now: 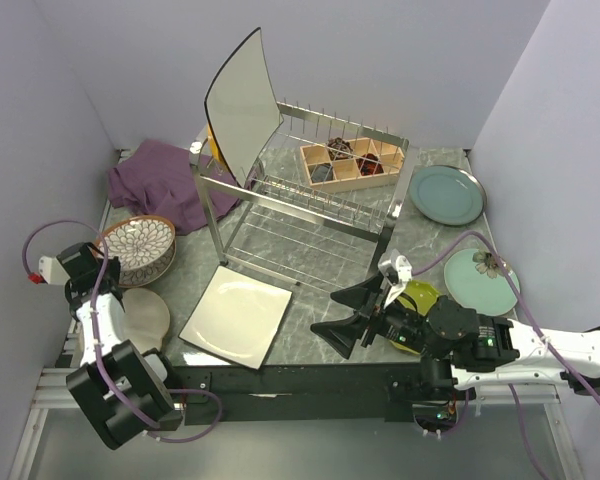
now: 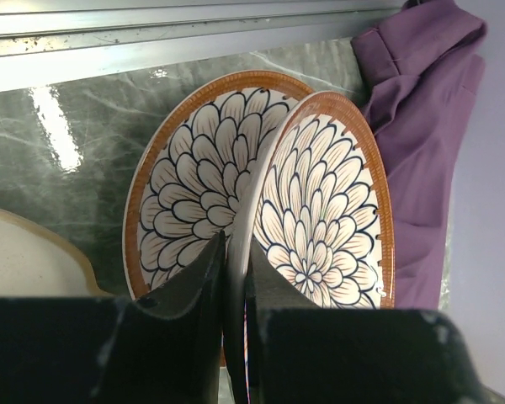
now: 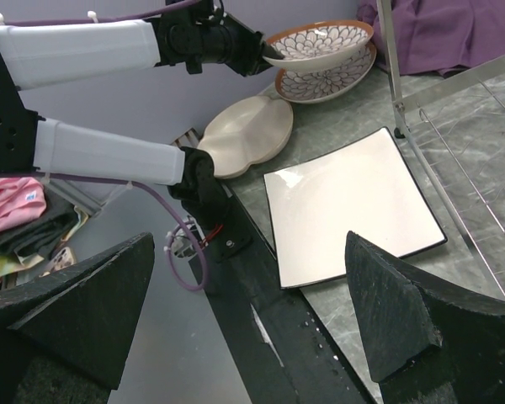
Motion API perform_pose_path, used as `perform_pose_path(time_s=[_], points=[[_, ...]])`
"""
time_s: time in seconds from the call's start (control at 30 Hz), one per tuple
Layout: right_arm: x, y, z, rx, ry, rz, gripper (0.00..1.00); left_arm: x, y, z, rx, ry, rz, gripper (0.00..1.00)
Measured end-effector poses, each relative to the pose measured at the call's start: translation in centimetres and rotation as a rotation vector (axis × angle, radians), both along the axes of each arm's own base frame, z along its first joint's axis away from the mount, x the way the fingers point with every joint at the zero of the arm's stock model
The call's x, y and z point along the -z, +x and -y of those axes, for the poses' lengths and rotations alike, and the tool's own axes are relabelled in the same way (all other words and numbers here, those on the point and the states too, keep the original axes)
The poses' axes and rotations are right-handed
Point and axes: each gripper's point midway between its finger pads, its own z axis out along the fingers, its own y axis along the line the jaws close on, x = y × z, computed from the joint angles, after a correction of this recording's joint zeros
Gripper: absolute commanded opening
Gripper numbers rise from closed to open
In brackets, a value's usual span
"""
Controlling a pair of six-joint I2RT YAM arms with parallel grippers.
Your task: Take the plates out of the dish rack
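Over the desk, our left claw pinched a patterned plate, which we'd lower onto its twin; right claw gaped.

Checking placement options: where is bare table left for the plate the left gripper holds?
Bare table shows between the flat square plate and the right gripper, and between the rack and the mint plate. The left edge is crowded: held patterned plate, its twin, cream plates, purple cloth.
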Motion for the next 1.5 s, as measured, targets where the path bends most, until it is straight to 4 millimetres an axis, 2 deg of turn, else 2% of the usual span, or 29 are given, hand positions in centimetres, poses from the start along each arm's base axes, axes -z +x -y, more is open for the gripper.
perform_pose_path(time_s=[0.4, 0.53, 0.57, 0.6, 0.73, 0.83, 0.93, 1.23, 1.5], points=[[0.2, 0.0, 0.4, 0.002, 0.008, 0.001, 1.00, 2.2, -0.1, -0.4, -0.017, -0.030, -0.064, 0.03], [0.1, 0.0, 0.5, 0.002, 0.012, 0.002, 1.00, 3.6, -0.3, -0.2, -0.015, -0.059, -0.106, 0.18], [0.1, 0.0, 0.5, 0.002, 0.014, 0.002, 1.00, 3.8, -0.3, -0.2, -0.014, -0.064, -0.109, 0.25], [0.0, 0.0, 0.6, 0.002, 0.016, 0.003, 1.00, 3.7, -0.3, -0.2, -0.014, -0.062, -0.108, 0.27], [-0.1, 0.0, 0.6, 0.002, 0.018, 0.005, 1.00, 2.9, 0.2, -0.6, -0.021, -0.054, -0.081, 0.37], [-0.2, 0.0, 0.7, 0.002, 0.022, 0.006, 1.00, 2.2, 0.6, -0.9, -0.023, -0.044, -0.064, 0.53], [-0.4, 0.0, 1.0, 0.004, 0.033, 0.007, 1.00, 1.7, 0.8, -1.1, -0.022, -0.037, -0.056, 0.64], [-0.5, 0.0, 1.0, 0.004, 0.036, 0.007, 1.00, 0.3, 1.2, -1.6, -0.027, -0.035, -0.066, 0.78], [-0.2, 0.0, 1.0, 0.004, 0.031, 0.006, 1.00, 0.3, 0.4, -2.3, -0.059, -0.023, -0.140, 0.79]])
